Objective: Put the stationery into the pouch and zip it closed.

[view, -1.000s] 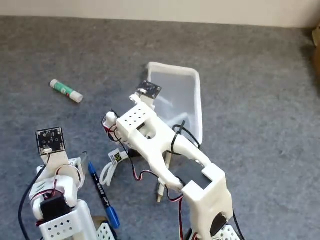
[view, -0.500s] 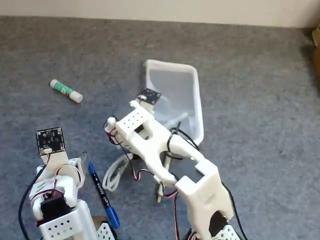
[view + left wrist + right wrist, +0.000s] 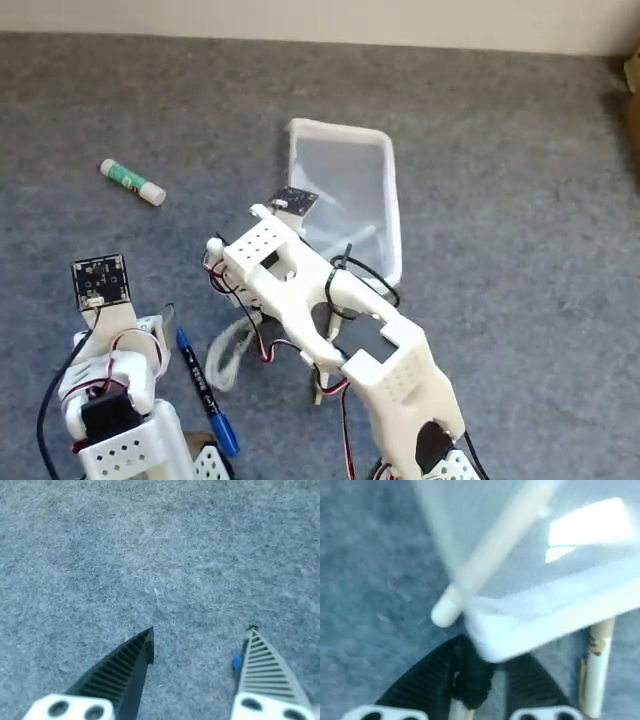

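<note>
Right gripper [image 3: 490,654] is closing at a corner of the pouch [image 3: 350,180]

Nearest, the left gripper [image 3: 200,630] hangs with jaws spread over grey carpet [image 3: 150,540], blue pen [image 3: 203,385] just beside it; the pouch lies mid-table (see-through one), glue stick [image 3: 132,182] well apart, out past the left arm.

The pouch [image 3: 350,190] is translucent plastic, smooth and shiny; the table cover [image 3: 520,300] is grey cloth like felt, matt and fuzzy. The pen [image 3: 205,390] is smooth blue plastic; the right arm [image 3: 400,375] is matt white plastic.
</note>
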Available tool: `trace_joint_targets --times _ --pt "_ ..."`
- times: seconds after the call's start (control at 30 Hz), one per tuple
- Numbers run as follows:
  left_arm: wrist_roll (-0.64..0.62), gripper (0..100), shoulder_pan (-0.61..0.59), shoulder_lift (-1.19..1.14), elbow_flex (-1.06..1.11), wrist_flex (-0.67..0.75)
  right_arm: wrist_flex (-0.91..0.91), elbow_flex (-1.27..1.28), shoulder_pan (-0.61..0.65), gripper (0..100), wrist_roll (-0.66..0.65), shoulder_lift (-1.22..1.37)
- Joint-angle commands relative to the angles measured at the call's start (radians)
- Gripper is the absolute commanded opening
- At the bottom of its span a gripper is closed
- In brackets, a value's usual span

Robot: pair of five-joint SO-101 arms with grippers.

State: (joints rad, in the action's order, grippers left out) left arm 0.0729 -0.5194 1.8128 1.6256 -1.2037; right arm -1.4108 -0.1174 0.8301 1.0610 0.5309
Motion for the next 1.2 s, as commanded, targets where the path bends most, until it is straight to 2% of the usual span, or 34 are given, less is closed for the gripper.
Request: trace_joint_targets --times 0.0,0.17,0.5,0.77,1.0,1.17 --pt "-0.009 27 -0.007 0.012 -0.035 0.028 -0.065 -0.028 0.021 1.3 -0.089 -0.076" --pt "-0.009 27 -0.007 0.012 -0.033 0.028 -0.117 -0.03 0.016 0.4 -0.198 -0.117" --pt "-0.009 28 -0.005 0.012 -0.041 0.028 -0.234 -0.022 0.016 0.4 -0.698 -0.285" --pt "-0.011 28 -0.004 0.012 -0.056 0.026 -0.223 0.09 0.019 0.4 -0.838 -0.447" --pt "-0.011 28 -0.001 0.012 -0.091 0.025 -0.076 0.331 0.015 0.4 -0.93 -0.702" --pt "-0.011 28 0.085 0.01 -0.12 0.02 0.053 0.518 -0.01 0.4 -1.06 -0.889"
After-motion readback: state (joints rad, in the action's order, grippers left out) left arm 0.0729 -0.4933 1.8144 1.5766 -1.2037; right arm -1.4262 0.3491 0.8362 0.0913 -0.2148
